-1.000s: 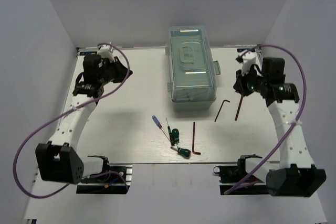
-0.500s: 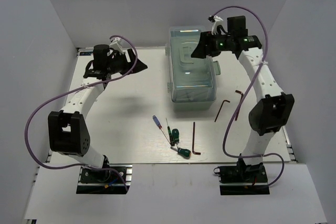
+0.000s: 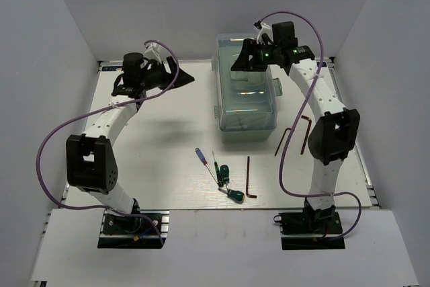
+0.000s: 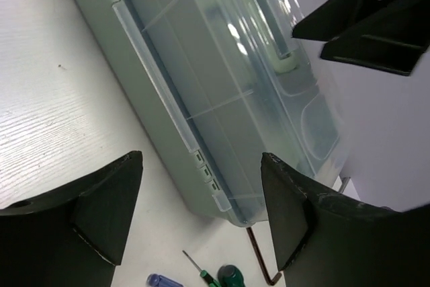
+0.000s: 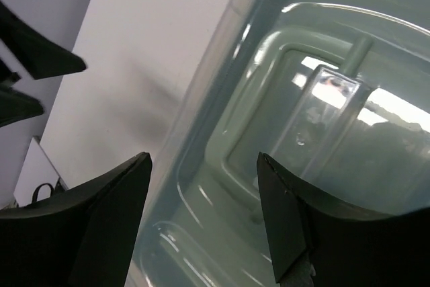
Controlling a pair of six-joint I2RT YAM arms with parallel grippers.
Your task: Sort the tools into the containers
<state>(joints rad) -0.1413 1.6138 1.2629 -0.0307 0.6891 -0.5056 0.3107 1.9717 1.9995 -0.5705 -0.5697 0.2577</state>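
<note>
The containers show as one pale mint-green toolbox (image 3: 246, 92) with its translucent lid shut and its handle (image 5: 269, 119) lying flat. The tools lie on the table in front of it: a blue-handled screwdriver (image 3: 200, 156), a thin green one (image 3: 216, 168), two stubby green ones (image 3: 225, 173) (image 3: 234, 195), and three hex keys (image 3: 249, 178) (image 3: 283, 140) (image 3: 305, 132). My left gripper (image 3: 183, 78) hangs open in the air to the left of the toolbox (image 4: 222, 99). My right gripper (image 3: 238, 60) is open above the lid's far part (image 5: 316, 186). Neither holds anything.
White walls close in the table (image 3: 154, 146) on the left, back and right. Purple cables loop off both arms. The left wrist view catches the blue handle (image 4: 163, 280), a stubby green one (image 4: 230, 275) and a hex key (image 4: 262, 260) at its lower edge.
Both arms have swung inward to the toolbox, the right one from the far right side to above the lid. Both grippers have opened.
</note>
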